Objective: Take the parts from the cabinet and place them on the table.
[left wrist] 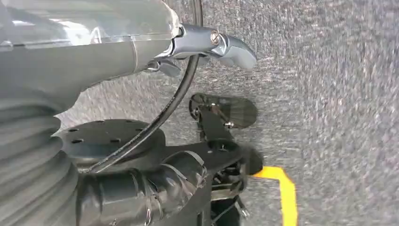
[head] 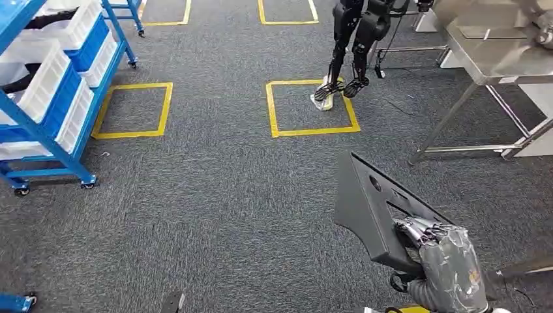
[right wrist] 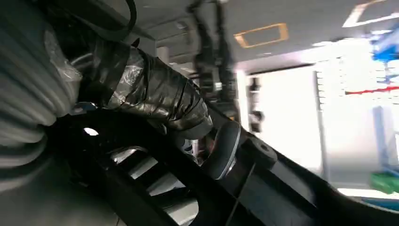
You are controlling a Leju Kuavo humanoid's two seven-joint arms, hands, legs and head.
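My right hand (head: 424, 236) grips a large black plastic panel part (head: 368, 202) with round holes and a slot, carried low at the right of the head view above the carpet. In the right wrist view the fingers (right wrist: 221, 150) wrap the black part (right wrist: 282, 188). The blue cabinet (head: 45, 124) with white bins (head: 45, 78) stands at the left. A steel table (head: 502, 59) stands at the upper right. My left hand (left wrist: 207, 44) hangs over the carpet with fingers curled and nothing in it.
Yellow tape squares (head: 312, 107) mark the grey carpet. Another black humanoid robot (head: 352, 45) stands on the far square. A second blue cart (head: 124, 13) is at the back left. Open carpet lies between cabinet and table.
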